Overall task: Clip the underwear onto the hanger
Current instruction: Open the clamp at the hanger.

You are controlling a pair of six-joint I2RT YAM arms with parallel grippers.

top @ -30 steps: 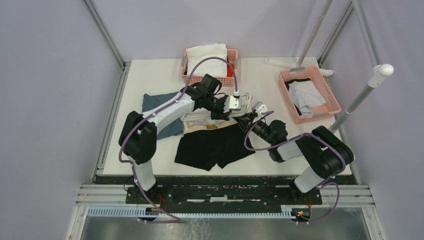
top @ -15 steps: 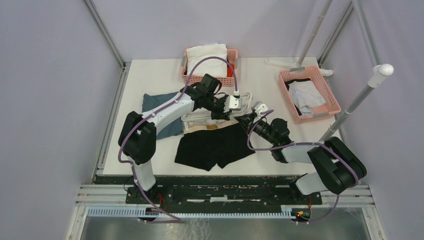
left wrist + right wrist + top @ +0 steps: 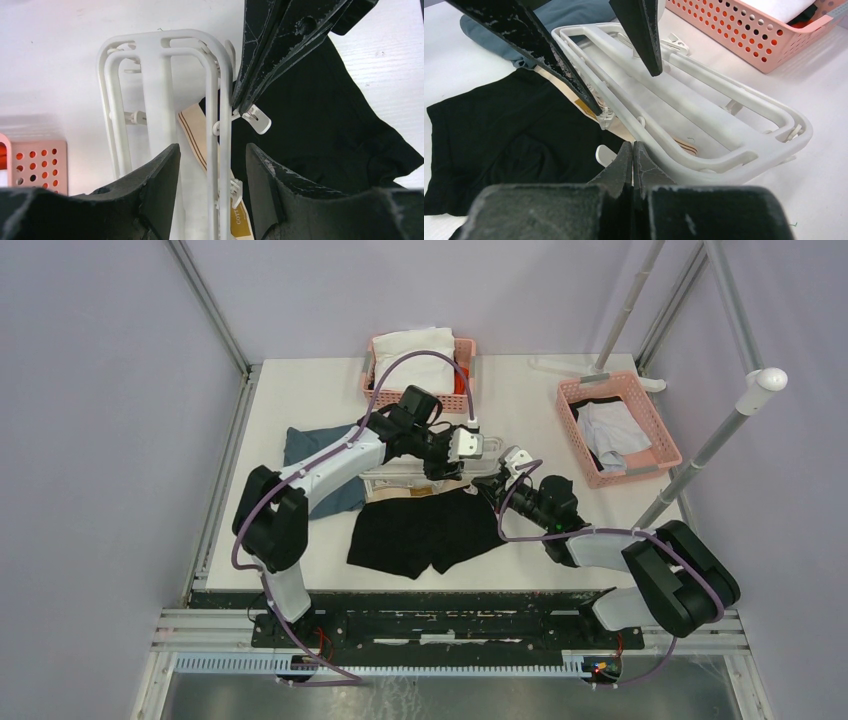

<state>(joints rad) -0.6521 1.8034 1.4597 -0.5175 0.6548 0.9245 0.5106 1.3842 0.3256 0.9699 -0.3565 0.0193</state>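
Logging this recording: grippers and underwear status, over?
Left gripper open, straddling hanger rail. Right gripper shut, tips at a clip. Underwear flat, waistband under hanger. Grippers close together.

A robotics lab test cell is indicated. A white surface (image 3: 530,410) is enclosed by plain lilac wall panels (image 3: 100,440) and bare metal frame posts (image 3: 207,305). A cabled left arm (image 3: 330,462) and right arm (image 3: 610,540) are bolted to a metal rail (image 3: 450,628) along its near edge.

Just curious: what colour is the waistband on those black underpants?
Waistband: beige with thin dark stripes; clearest in left wrist view.
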